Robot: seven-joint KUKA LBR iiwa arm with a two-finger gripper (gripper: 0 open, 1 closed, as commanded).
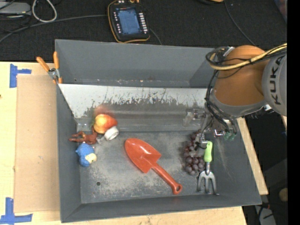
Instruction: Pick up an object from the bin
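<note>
My gripper point(209, 128) hangs low at the right side of the bin, just above the upper end of a bunch of dark purple grapes point(191, 156). A small hand rake point(206, 168) with a green handle and grey metal tines lies right beside the grapes, its handle end directly under the gripper. An orange-red toy shovel point(146, 156) lies in the middle of the bin, blade to the upper left and handle pointing to the lower right.
At the left lie a yellow-and-red round toy with a white end point(105, 125), a small brown figure point(83, 138) and a blue toy point(86, 154). The arm's orange cover and cables overhang the bin's right rear corner.
</note>
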